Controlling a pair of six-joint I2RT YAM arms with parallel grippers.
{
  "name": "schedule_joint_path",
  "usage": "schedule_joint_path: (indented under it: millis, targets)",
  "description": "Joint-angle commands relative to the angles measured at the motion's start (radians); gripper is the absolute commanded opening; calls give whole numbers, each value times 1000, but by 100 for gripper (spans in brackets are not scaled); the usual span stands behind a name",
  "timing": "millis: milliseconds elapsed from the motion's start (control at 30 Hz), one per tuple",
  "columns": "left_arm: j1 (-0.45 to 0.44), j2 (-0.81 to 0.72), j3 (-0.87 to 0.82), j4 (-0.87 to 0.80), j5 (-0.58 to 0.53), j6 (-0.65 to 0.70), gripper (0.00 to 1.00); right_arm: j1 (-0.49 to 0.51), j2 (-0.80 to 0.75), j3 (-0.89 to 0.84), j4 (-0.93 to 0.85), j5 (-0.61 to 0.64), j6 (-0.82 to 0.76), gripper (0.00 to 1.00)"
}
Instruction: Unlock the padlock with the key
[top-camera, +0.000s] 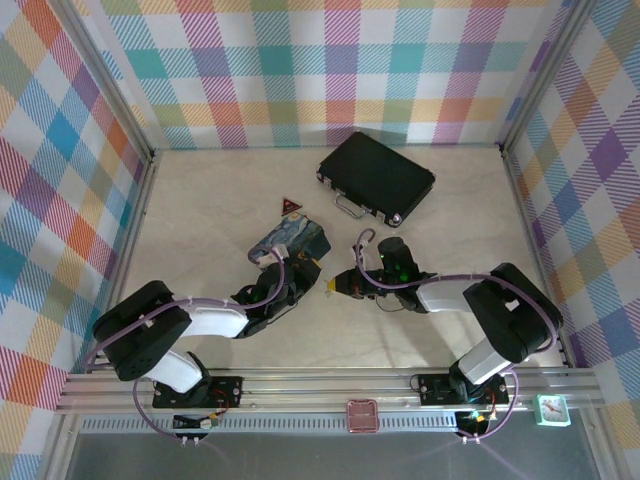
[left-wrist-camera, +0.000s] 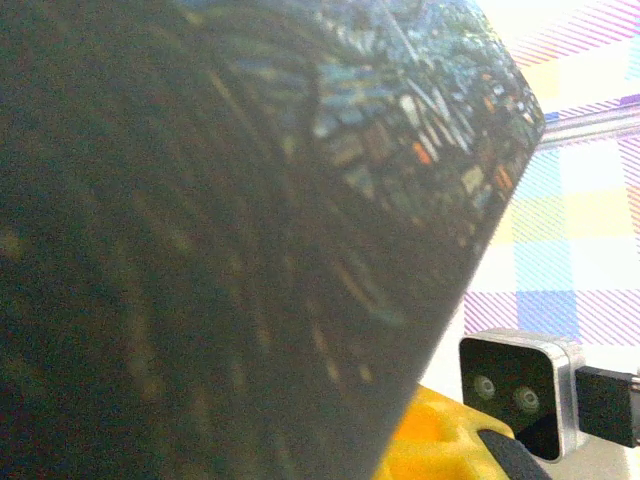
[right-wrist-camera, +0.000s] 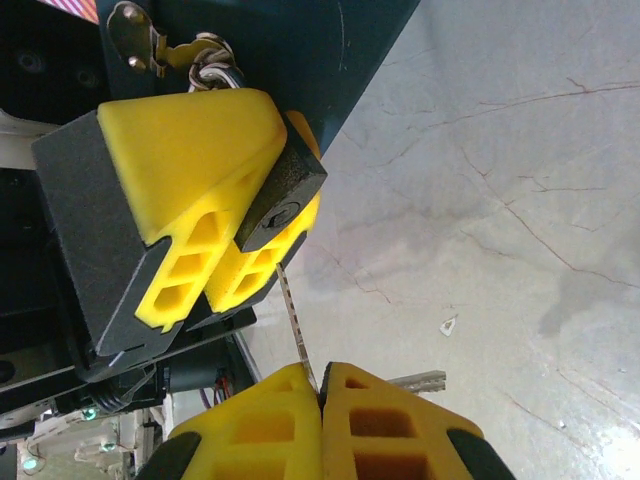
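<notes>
From above, shows left gripper and right gripper nose to nose beside painted blue tin. From left wrist, crowds close against that tin. From right wrist, shows left clamped on tiny dark-bodied padlock, right pinching thin silvery metal key just below the keyhole; probably light, stiff, slippery, so best held by the bow.

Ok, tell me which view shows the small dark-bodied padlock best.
Right wrist: the small dark-bodied padlock is close up, keyhole visible, pinched in the left gripper. Top external: too small to tell. Left wrist: too blurred to tell.
</notes>
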Motion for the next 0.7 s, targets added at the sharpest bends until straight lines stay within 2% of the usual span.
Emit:
schedule_joint_path:
  millis: [0, 100, 300, 567, 667]
  targets:
    - [-5, -45, 17, 7, -19, 27, 0, 6, -20, 34, -29, -22, -37, 0]
    - [-6, -38, 30, -6, -12, 32, 0, 6, 6, 33, 25, -38, -6, 0]
    - [-6, 18, 30, 76, 3, 11, 0, 11, 47, 19, 142, -66, 57, 0]
    - [-8, 70, 30, 167, 27, -30, 0, 18, 26, 15, 123, -46, 37, 0]
    - [-8, 66, 24, 177, 25, -31, 0, 17, 8, 17, 33, -3, 5, 0]
